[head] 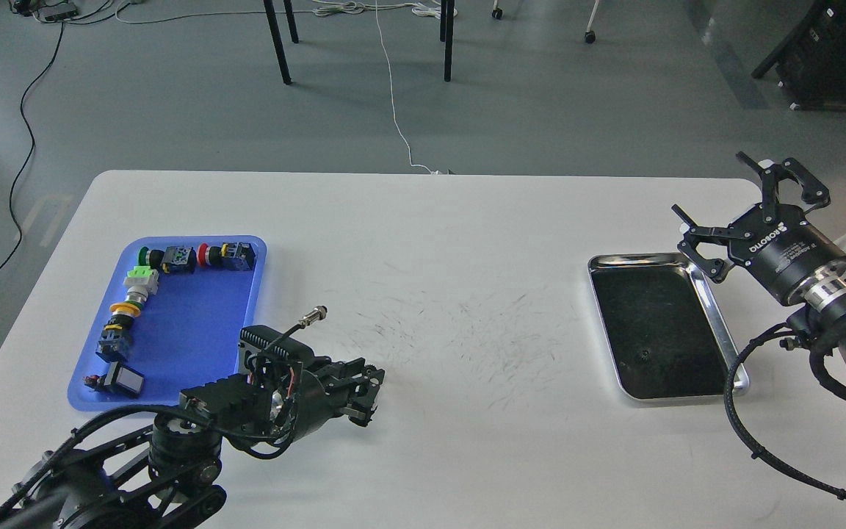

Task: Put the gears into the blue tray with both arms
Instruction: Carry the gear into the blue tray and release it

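My left gripper (pixel 366 383) lies low on the white table, just right of the blue tray (pixel 195 323). Its fingers are shut on a tiny black gear (pixel 369 369), whose toothed edge barely shows at their top. Only a small spot shows on the dark floor of the steel tray (pixel 717 323) at the right. My right gripper (pixel 733 214) hovers open over that tray's far right corner with nothing between its fingers.
Several colourful push-button switches (pixel 173 258) line the blue tray's far and left sides. The table's middle (pixel 482 338) carries only dark scuff marks. Chair legs and cables stand on the floor beyond the table.
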`<state>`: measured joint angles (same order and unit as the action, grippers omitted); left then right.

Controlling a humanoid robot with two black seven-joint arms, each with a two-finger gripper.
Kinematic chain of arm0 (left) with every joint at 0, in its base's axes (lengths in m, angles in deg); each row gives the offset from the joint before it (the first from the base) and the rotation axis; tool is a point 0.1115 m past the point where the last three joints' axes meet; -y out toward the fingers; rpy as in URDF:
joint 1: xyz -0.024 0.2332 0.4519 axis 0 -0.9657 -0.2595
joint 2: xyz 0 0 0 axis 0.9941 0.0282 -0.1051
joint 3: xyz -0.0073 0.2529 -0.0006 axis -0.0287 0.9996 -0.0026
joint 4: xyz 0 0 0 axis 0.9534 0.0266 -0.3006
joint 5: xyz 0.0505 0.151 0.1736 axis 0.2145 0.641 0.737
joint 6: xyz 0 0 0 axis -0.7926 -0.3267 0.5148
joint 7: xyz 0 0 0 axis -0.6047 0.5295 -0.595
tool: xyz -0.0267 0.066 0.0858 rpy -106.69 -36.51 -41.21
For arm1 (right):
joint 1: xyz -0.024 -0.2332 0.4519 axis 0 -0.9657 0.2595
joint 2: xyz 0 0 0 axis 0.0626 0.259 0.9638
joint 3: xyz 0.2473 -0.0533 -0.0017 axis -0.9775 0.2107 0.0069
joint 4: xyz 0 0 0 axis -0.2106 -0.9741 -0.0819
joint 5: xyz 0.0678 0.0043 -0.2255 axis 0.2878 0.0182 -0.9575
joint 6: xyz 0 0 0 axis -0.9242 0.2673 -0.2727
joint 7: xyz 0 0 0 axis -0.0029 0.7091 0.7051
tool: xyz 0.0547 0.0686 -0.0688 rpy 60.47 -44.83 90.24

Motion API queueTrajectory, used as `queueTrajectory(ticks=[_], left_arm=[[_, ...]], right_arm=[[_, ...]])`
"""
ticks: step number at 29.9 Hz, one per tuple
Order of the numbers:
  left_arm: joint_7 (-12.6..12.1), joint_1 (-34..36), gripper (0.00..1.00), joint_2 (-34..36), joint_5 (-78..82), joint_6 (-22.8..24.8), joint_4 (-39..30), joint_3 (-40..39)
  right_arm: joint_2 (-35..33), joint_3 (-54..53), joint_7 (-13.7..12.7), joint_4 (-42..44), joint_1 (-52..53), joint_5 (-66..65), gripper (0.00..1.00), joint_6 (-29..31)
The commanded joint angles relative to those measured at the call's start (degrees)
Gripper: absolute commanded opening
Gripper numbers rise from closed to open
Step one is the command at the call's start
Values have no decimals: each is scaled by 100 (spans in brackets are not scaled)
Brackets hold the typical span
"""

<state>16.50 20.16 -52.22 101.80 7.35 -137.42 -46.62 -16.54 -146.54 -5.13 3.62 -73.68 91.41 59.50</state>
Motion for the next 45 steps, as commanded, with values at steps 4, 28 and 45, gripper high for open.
queueTrajectory(ticks=[4,28,45], left_arm=[[-12,41,4,26,-1,-45,-35,-17],[-47,376,5,2865,-2111,-1117,-308,-633],[164,85,8,2092,-2068,-1688,1265,-352]], right_arm=[[-4,-4,0,0,1,5,94,-4],[-30,-4,0,-132,1,5,94,-4],[-21,5,0,-114,-8,-39,94,-13]])
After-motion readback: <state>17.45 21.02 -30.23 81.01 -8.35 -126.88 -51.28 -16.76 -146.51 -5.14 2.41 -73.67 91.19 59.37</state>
